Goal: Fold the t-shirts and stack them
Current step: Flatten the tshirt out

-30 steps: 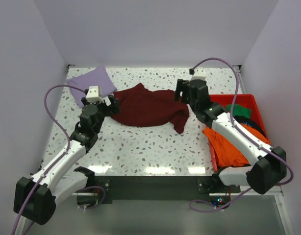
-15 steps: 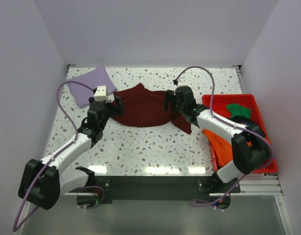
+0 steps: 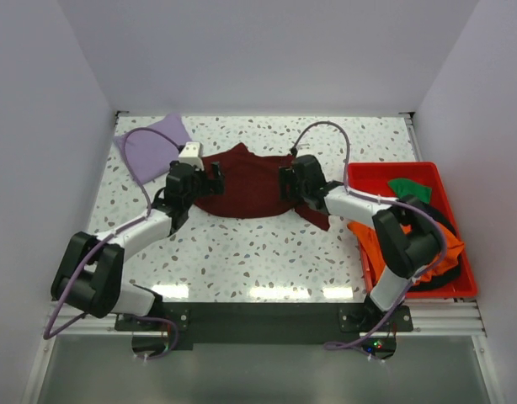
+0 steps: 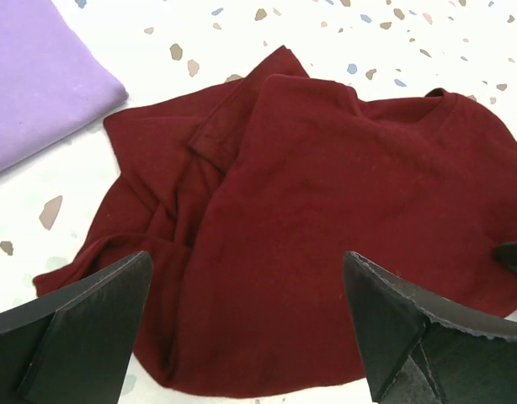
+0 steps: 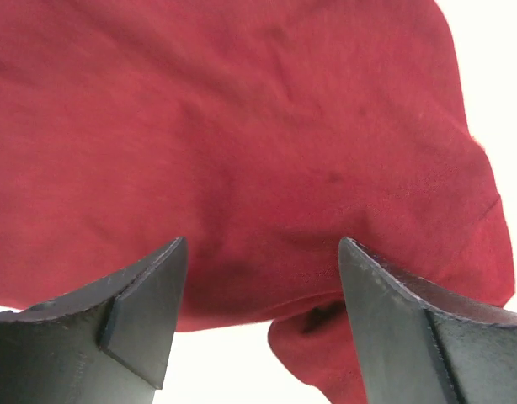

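Note:
A crumpled dark maroon t-shirt [image 3: 250, 183] lies at the table's middle back; it fills the left wrist view [image 4: 326, 210] and the right wrist view [image 5: 242, 126]. My left gripper [image 3: 215, 175] is open at the shirt's left edge, jaws wide above the cloth [image 4: 246, 337]. My right gripper [image 3: 284, 183] is open at the shirt's right side, low over its hem [image 5: 258, 278]. A folded lavender t-shirt [image 3: 153, 147] lies at the back left, also in the left wrist view [image 4: 31, 84]. Orange [image 3: 372, 244], green [image 3: 410, 188] and black [image 3: 435, 223] tees sit in the bin.
A red plastic bin [image 3: 448, 282] stands at the right edge of the speckled table [image 3: 242, 252]. White walls close in the back and both sides. Purple cables loop over both arms.
Both arms have swung inward to the maroon shirt. The left gripper moved right to its left edge, the right gripper moved left and down to its right side. The shirt's front right flap has shifted to the right.

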`<state>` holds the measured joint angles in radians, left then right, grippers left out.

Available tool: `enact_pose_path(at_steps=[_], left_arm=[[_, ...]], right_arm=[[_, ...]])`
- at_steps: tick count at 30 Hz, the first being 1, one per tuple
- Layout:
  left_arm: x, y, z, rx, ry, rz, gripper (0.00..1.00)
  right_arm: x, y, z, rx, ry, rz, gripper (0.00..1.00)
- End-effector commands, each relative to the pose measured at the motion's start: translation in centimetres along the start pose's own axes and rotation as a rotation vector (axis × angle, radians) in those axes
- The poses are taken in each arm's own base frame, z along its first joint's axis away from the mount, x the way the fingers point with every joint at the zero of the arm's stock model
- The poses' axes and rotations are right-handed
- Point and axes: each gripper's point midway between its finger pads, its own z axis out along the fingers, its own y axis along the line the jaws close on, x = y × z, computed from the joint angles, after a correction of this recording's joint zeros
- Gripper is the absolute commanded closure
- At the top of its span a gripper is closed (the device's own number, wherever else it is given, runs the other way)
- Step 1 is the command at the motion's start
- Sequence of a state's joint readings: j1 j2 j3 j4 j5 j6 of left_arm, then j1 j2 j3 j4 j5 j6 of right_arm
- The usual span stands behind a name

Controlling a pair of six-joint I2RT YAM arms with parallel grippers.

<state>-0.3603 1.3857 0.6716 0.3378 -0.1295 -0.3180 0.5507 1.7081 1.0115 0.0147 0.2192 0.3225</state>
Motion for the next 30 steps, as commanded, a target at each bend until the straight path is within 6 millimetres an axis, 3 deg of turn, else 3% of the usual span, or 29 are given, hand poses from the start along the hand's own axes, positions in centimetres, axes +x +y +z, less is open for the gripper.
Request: enact_pose_path(at_steps=[1,8,9,11,19,22,23,25,26,30], left_arm=[[-3.6,-1.2,1.0,0.050,-0.097,0.002,0.00],[-3.5,-0.7,3.0,0.043,-0.086,0.000,0.00],[-3.5,-0.7,3.4,0.043,-0.086,0.000,0.00],[-2.9,-0.3,4.3,0.036,-0.068,-0.003,0.00],[-1.5,-0.5,6.6,0.079,-0.037,-0.029,0.03],[-0.5,-1.2,6.9,0.125,-0.012,-0.032,0.06],[-0.3,-1.5,6.9,0.142,-0.005,-0.038,0.06],[0.3,-1.7,6.9,0.158,0.004,-0.042,0.10],[0.5,-1.9,6.8,0.173,0.009,-0.047,0.11],[1.8,-1.9,6.3,0.183,0.031,-0.051,0.15]], right_arm=[[0.2,-0.3,1.6,0.040,0.012,-0.025,0.27],[3.8,0.7,1.5,-0.048,0.112,-0.016,0.79],[4.1,0.9,1.3,-0.060,0.119,-0.015,0.92],[5.0,1.1,0.5,-0.075,0.134,-0.011,1.00],[8.9,1.7,-3.2,-0.115,0.199,-0.037,1.00],[8.7,1.2,-4.3,-0.095,0.182,-0.022,1.00],[7.9,1.2,-4.6,-0.089,0.160,-0.015,0.99],[6.2,1.4,-4.6,-0.079,0.125,-0.008,0.87],[5.3,1.8,-4.7,-0.084,0.111,-0.013,0.71],[0.1,5.0,-4.6,-0.179,0.038,-0.003,0.49]])
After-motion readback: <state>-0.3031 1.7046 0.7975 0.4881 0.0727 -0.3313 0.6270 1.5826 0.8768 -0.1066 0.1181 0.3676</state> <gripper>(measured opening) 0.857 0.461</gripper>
